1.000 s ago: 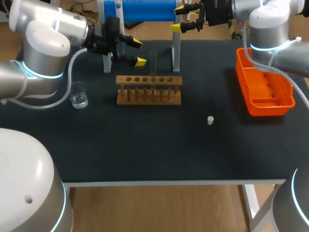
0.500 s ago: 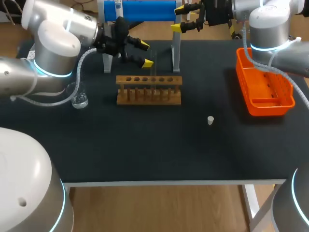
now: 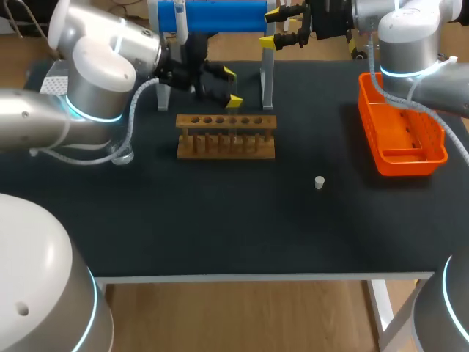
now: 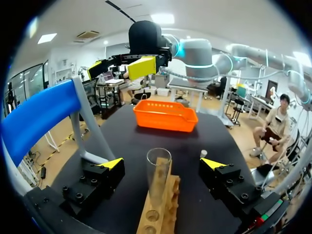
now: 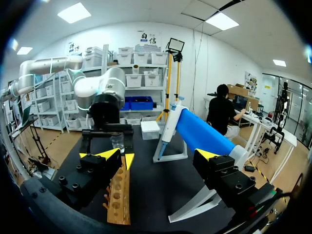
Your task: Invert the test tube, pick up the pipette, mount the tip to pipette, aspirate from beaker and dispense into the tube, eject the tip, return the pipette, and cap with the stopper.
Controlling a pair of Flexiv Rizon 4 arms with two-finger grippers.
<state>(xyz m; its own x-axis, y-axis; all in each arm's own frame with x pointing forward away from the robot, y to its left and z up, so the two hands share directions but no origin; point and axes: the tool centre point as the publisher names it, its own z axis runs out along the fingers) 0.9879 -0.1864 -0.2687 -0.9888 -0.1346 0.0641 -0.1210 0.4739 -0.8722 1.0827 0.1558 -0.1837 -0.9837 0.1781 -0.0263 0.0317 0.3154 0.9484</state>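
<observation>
Toward the upper middle of the head view, the left claw (image 3: 231,87) has slid right from beside the beaker (image 3: 121,154). It now hangs just behind the middle of the rack (image 3: 226,136), fingers spread wide. In the left wrist view the tube (image 4: 158,178) stands upright in a middle hole of the rack, between those fingers with a gap on each side. The right claw (image 3: 270,28) has not moved. It sits at the upper edge, right of centre, fingers wide apart and holding nothing, by the white stand (image 3: 267,81) with its blue bar. The stopper (image 3: 319,182) and the orange basket (image 3: 366,110) lie as before.

The dark surface (image 3: 220,227) carries the rack in its upper middle. The beaker is at the left, partly hidden behind the left arm. The stopper sits alone right of centre, and the basket is at the right edge.

Two arms, two claws; one rack, one tube, one beaker, one stopper, one basket, one stand.
</observation>
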